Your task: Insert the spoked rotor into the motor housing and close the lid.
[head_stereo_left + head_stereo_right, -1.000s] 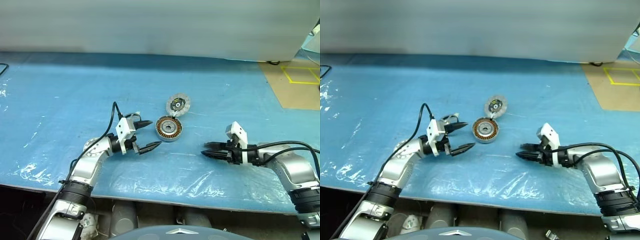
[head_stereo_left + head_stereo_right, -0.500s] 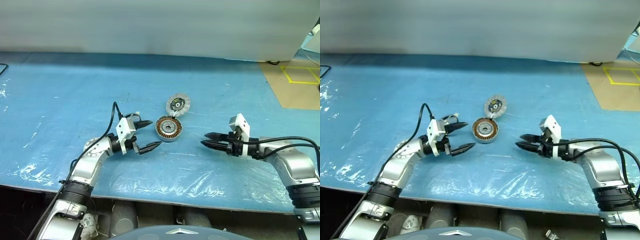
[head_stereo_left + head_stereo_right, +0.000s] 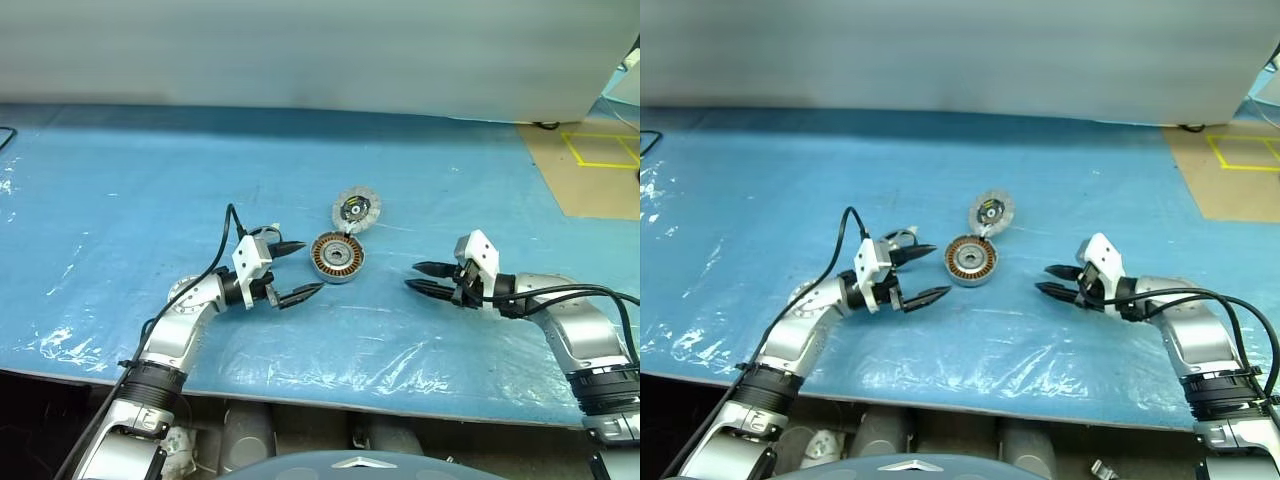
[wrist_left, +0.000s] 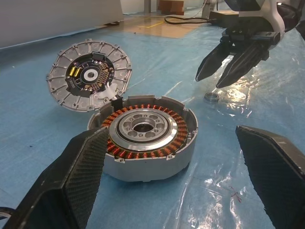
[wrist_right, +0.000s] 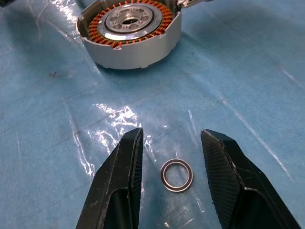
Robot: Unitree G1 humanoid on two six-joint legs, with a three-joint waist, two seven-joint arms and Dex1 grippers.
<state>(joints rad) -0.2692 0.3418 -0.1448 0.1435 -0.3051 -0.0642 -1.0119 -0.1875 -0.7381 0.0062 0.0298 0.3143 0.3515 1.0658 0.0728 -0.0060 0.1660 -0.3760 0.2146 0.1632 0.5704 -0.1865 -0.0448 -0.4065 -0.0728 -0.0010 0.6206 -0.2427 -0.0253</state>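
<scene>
Round silver-metal motor housing (image 4: 145, 138) with copper windings looks heavy, rigid, best gripped by its smooth outer wall; left gripper (image 3: 292, 270) fingers wide, right gripper (image 3: 422, 278) fingers half-open, empty.

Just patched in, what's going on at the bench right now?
Nothing is held at the moment. The motor housing sits open on the blue table, copper windings showing, with the lid propped against its far edge. The left gripper waits beside the housing with jaws wide open. The right gripper is on the other side, jaws partly open over a small metal ring lying on the table, not touching it.
</scene>
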